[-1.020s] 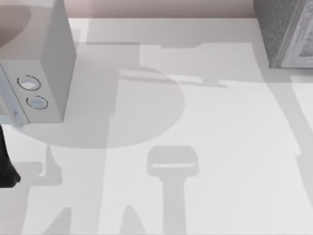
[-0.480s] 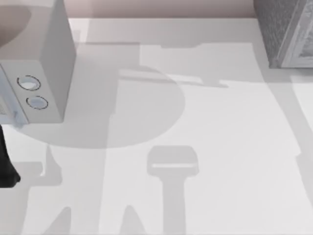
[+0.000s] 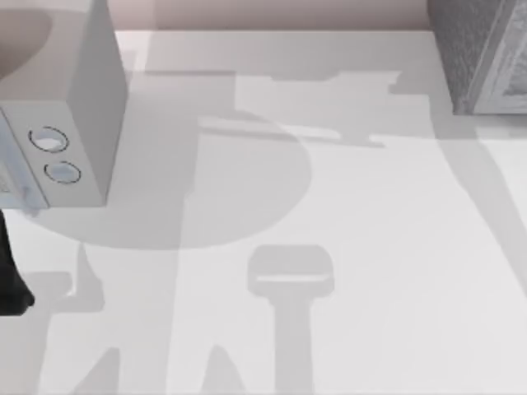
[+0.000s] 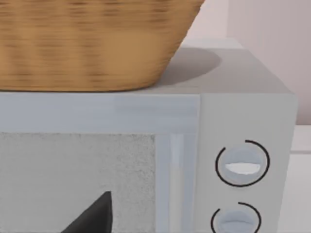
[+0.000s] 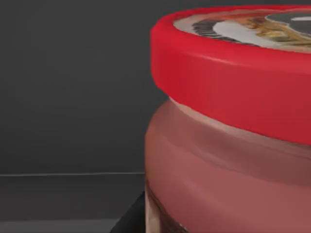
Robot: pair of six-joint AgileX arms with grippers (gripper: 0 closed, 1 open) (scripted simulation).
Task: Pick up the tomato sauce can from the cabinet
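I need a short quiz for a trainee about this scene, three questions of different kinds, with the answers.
1. True or false: a woven basket stands on the pale box with two dials.
2. Which colour is the lid of the can in the right wrist view? A) green B) red C) blue
3. Fill in: in the top view, the cabinet is at the table's far ____ corner.

Key: 1 true; 2 B; 3 right.
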